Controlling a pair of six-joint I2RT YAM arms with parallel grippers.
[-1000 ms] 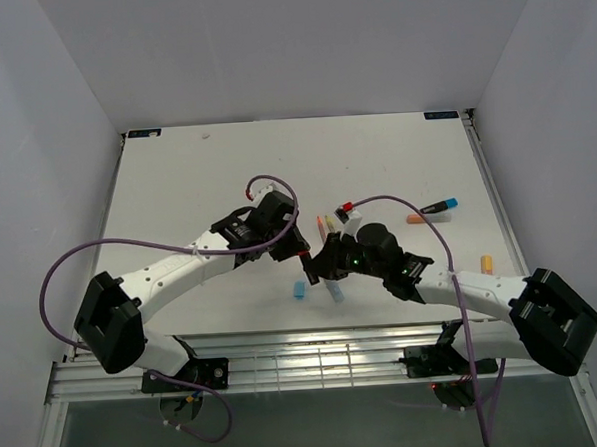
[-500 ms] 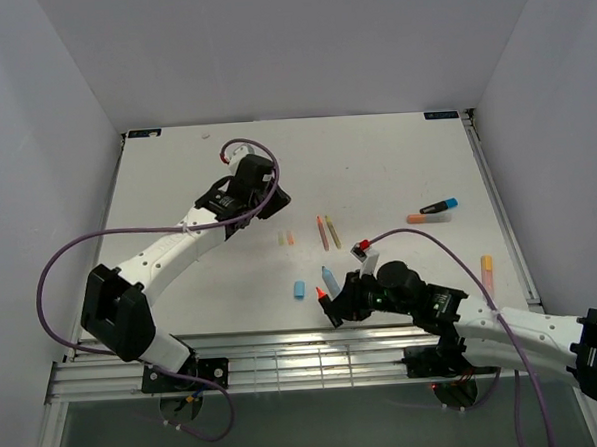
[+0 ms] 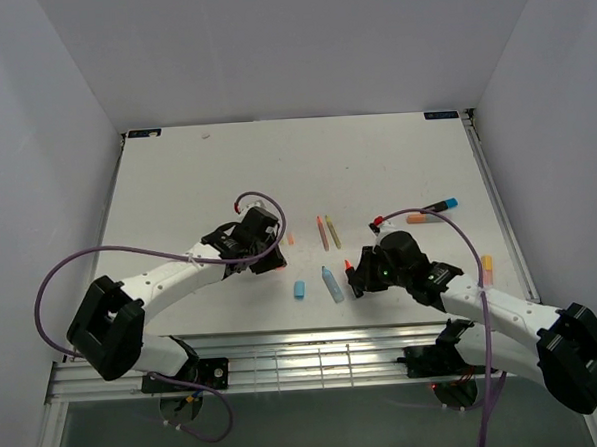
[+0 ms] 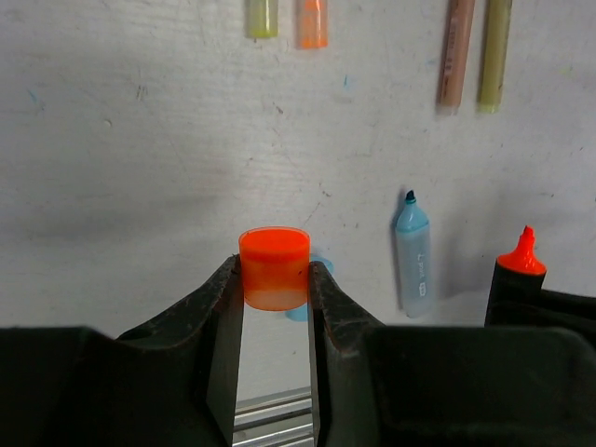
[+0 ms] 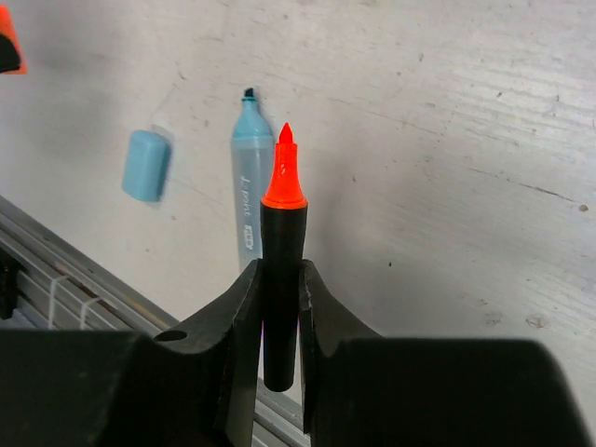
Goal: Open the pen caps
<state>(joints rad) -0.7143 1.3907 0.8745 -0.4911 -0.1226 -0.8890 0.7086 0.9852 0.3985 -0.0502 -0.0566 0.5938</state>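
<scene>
My left gripper (image 4: 275,284) is shut on a stubby orange pen cap (image 4: 275,268) and holds it above the table; in the top view it (image 3: 277,264) is left of centre. My right gripper (image 5: 279,293) is shut on a black marker barrel (image 5: 279,270) whose bare orange tip (image 5: 283,177) points away; in the top view it (image 3: 356,280) is right of centre. A loose blue cap (image 3: 299,289) and an uncapped light-blue marker barrel (image 3: 332,284) lie on the table between the grippers. Two tiny pale caps (image 4: 263,17) (image 4: 314,20) lie further back.
Two thin stick pens (image 3: 327,232) lie behind the middle. A capped marker with a blue end (image 3: 440,207) and an orange piece (image 3: 415,218) lie at the back right. A capped orange-yellow marker (image 3: 487,264) lies by the right edge. A metal rail (image 3: 315,348) runs along the near edge.
One second ago the grippers were together at the middle. They pulled apart, cap left, barrel right. Now the left has come nearer and the right has moved away from the near edge.
</scene>
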